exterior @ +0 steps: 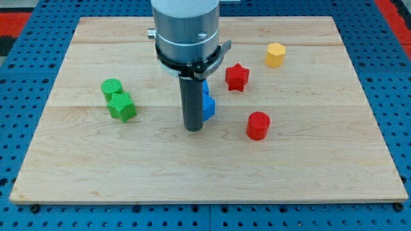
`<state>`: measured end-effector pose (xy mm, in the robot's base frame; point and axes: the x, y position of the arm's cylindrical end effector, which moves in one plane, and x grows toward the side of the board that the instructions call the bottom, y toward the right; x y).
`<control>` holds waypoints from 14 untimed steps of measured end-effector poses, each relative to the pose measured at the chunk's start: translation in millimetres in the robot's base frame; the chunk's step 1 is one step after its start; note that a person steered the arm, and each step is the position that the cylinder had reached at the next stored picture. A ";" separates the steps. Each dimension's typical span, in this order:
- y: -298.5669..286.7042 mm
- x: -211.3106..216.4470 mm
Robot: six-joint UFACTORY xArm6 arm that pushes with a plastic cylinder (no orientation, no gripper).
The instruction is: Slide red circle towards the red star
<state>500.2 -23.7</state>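
Observation:
The red circle (258,125) is a short red cylinder right of the board's middle. The red star (236,77) lies above it and slightly to the left, a clear gap apart. My tip (193,128) rests on the board to the left of the red circle, with a gap between them. A blue block (208,104) sits just right of the rod, partly hidden behind it; its shape cannot be made out.
A yellow hexagon-like block (275,55) sits at the upper right. A green circle (112,88) and a green star-like block (121,106) touch at the left. The wooden board (205,179) lies on a blue pegboard.

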 end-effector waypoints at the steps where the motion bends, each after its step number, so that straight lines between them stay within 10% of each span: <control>1: 35.5 24.7; 12: 213.8 -97.8; 14: 217.0 -57.6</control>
<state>442.6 193.3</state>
